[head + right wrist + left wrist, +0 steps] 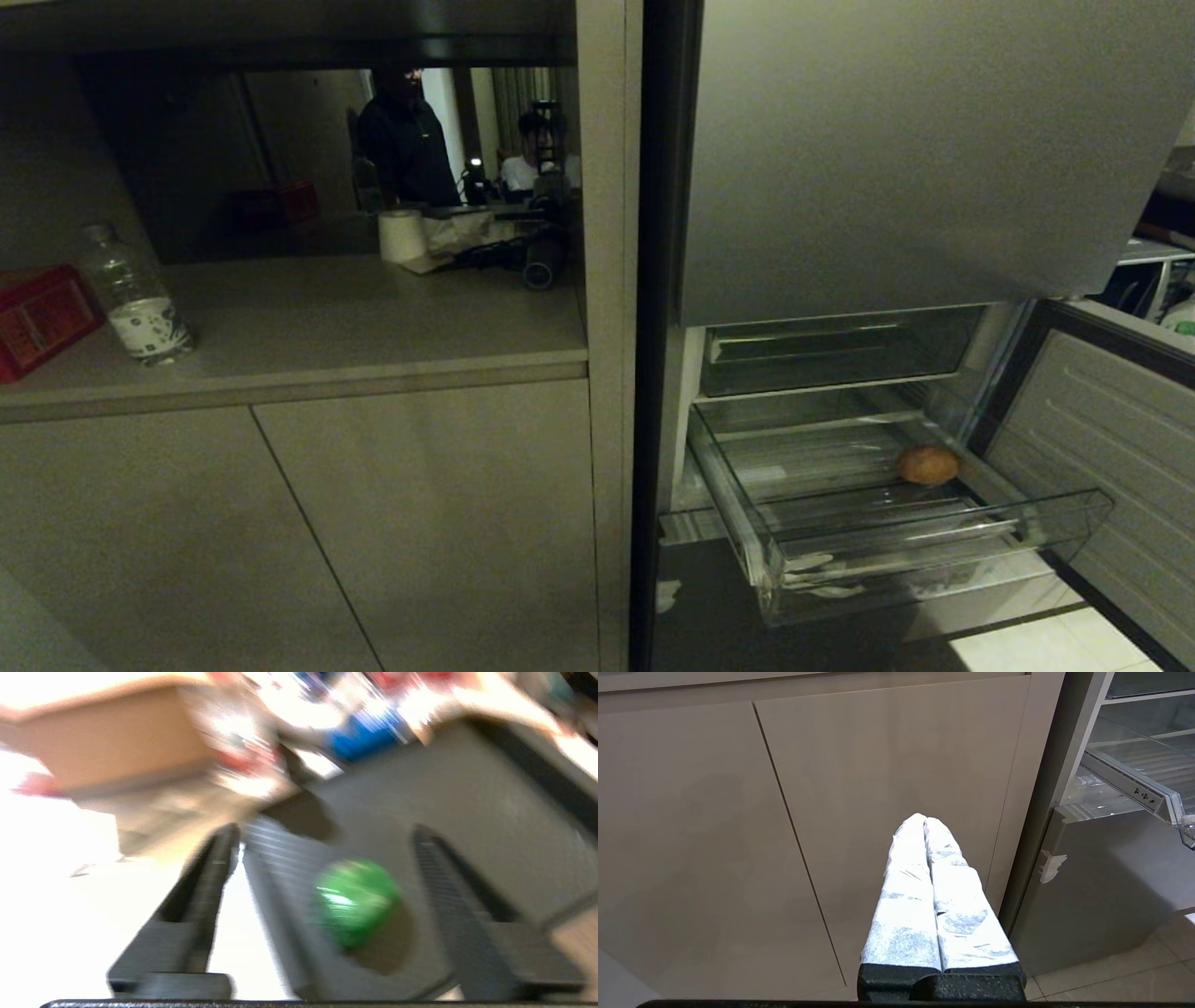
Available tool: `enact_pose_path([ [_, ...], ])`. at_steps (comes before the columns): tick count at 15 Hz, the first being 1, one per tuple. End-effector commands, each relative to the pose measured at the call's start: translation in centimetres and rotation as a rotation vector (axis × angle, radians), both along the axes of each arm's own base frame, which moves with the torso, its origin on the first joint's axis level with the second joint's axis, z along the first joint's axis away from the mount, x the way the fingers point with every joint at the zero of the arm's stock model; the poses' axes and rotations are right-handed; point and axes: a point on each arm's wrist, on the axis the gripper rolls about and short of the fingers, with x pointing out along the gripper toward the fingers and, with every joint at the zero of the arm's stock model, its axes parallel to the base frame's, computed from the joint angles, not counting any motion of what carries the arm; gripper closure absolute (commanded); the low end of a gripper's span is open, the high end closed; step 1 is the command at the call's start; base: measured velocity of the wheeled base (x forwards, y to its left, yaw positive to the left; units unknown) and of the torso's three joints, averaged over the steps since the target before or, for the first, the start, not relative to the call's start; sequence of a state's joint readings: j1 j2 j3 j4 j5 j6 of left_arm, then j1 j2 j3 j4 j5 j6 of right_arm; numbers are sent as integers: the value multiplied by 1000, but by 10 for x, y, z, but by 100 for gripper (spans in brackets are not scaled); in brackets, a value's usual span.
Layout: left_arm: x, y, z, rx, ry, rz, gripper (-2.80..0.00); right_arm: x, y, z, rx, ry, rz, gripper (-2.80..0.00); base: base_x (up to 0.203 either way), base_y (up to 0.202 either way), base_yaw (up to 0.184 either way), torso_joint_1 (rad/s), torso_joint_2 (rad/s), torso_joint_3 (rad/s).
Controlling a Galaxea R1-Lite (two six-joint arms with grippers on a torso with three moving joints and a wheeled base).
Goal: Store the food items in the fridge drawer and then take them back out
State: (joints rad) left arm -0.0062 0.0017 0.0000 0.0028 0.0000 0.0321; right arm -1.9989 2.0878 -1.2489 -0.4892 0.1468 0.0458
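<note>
The fridge drawer (934,546), clear plastic with a ribbed floor, stands pulled out of the open fridge, and its side rail (1148,794) shows in the left wrist view. A round brown food item (927,464) lies at its back right. In the right wrist view, a round green food item (357,900) rests on a grey ridged surface (467,788). My right gripper (324,833) is open, its fingers wide on either side of the green item without touching it. That view is motion-blurred. My left gripper (924,820) is shut and empty, parked low before the cabinet doors.
A darker drawer (840,350) sits above the clear one. The open fridge door (1102,448) stands at the right. A water bottle (135,299), red box (37,317) and paper roll (401,235) are on the counter. A cardboard box (107,742) lies beyond the right gripper.
</note>
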Motion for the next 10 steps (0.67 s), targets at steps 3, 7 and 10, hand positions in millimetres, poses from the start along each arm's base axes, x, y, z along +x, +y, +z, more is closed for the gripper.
enact_pose_path([
  [3,0,0,0,0,2,0,0,97,83,129,-291,16,261,0,0,0,0,0,0,0],
  [7,0,0,0,0,2,0,0,214,136,154,-387,-74,704,0,0,0,0,0,0,0],
  [10,0,0,0,0,2,0,0,288,188,162,-437,-154,1064,0,0,0,0,0,0,0],
])
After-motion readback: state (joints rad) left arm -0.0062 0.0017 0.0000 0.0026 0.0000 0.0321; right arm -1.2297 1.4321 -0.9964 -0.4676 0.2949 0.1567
